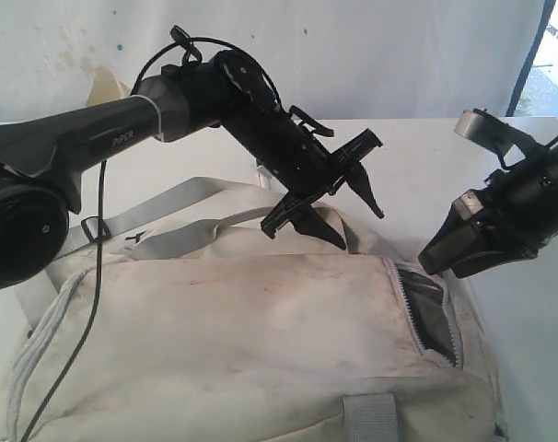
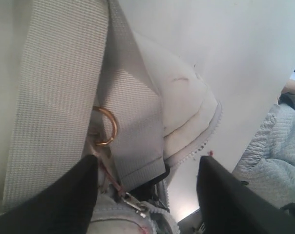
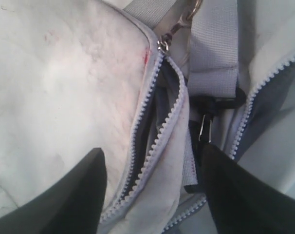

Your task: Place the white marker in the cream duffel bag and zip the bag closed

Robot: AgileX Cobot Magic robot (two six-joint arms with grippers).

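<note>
Hanging over the cream duffel bag [image 1: 224, 341], which fills the lower part of the exterior view, the left gripper [image 1: 362, 230] sits near the top middle of the frame with its jaws apart and nothing in them. The right gripper [image 1: 437, 256] is at the right edge, also spread wide and empty, pointing down at the open zipper [image 1: 410, 308] on the right end of the bag.

The white marker does not show in any picture, so I cannot tell where it is (it may be in the bag or out of sight).

The bag looks soft and floppy. It will likely sag and fold when pulled, so one gripper should hold the cloth near the zip tight while the other pulls. The best spot to grab looks like the small metal zip pull [image 3: 162, 45], seen near the top middle of the right wrist view, where the two rows of teeth meet. It is tiny and may slip. The grey strap [image 2: 64, 97] and the ring [image 2: 108, 126] lie close by and could get in the way.

The marker should be light, thin and smooth, and it may roll, so pinch it across the middle
</note>
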